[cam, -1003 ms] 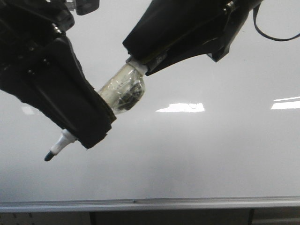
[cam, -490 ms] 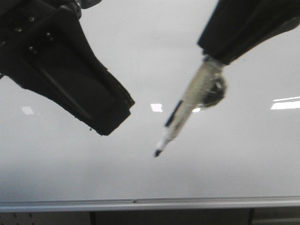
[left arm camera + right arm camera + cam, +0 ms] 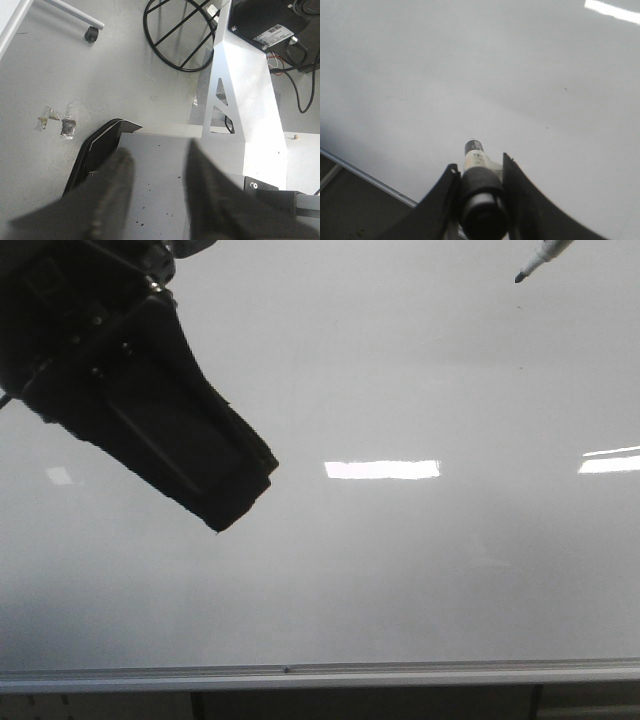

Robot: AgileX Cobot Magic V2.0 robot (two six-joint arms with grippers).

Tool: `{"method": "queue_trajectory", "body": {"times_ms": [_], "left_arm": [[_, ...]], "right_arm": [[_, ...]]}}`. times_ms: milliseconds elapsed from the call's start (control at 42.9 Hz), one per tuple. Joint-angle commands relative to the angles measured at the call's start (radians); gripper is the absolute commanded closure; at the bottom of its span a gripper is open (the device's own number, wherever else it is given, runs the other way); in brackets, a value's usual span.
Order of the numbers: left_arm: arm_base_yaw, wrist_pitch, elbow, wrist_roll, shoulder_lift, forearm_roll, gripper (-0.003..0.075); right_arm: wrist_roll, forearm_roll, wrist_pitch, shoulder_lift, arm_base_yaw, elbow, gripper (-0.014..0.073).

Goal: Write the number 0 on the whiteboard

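Observation:
The whiteboard point(image 3: 400, 570) fills the front view, glossy white, with its silver frame edge point(image 3: 320, 675) along the bottom. No number 0 shows on it. My left gripper point(image 3: 235, 505) hangs over the board's upper left; in the left wrist view it point(image 3: 157, 170) is open and empty. Only the black tip and a bit of the white barrel of the marker point(image 3: 535, 262) show at the top right of the front view. In the right wrist view my right gripper point(image 3: 479, 167) is shut on the marker point(image 3: 474, 149), which points at the whiteboard point(image 3: 495, 75) without touching it.
Bright light reflections point(image 3: 382, 469) lie across the board. The left wrist view looks off the board at grey floor, a caster wheel point(image 3: 90, 34), a black wire stand point(image 3: 180, 35), a silver metal bracket point(image 3: 245, 100) and cables.
The marker went from between both grippers to the right gripper alone. The right arm carried it up and right, nearly out of the front view. The left gripper is now empty.

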Motion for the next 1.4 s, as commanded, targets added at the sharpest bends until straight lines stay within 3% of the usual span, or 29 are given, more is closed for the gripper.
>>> {"method": "queue_trajectory", "body": {"times_ms": [0,163,350,513,723,1376], "left_arm": [[-0.008,0.013,-0.028,0.002,-0.038,-0.063,0.0724],[-0.008,0.013,-0.028,0.002,-0.038,-0.063,0.0740],[-0.008,0.013,-0.028,0.002,-0.038,-0.063,0.0740],[-0.008,0.013,-0.028,0.002,-0.038,-0.063,0.0740],[-0.008,0.013,-0.028,0.002,-0.038,-0.063,0.0740],[-0.008,0.013,-0.028,0.002,-0.038,-0.063,0.0740]], "right_arm": [[-0.001,0.018,-0.087,0.012,-0.005,-0.026,0.0660],[-0.001,0.012,-0.080,0.091,-0.005,-0.082,0.0660],[0.026,-0.013,0.063,0.254,-0.005,-0.309,0.0652],[0.104,-0.126,0.196,0.418,-0.005,-0.520,0.0652],[0.105,-0.130,0.206,0.533,-0.005,-0.666,0.0652],[0.105,-0.129,0.218,0.642,-0.004,-0.729,0.0652]]}}
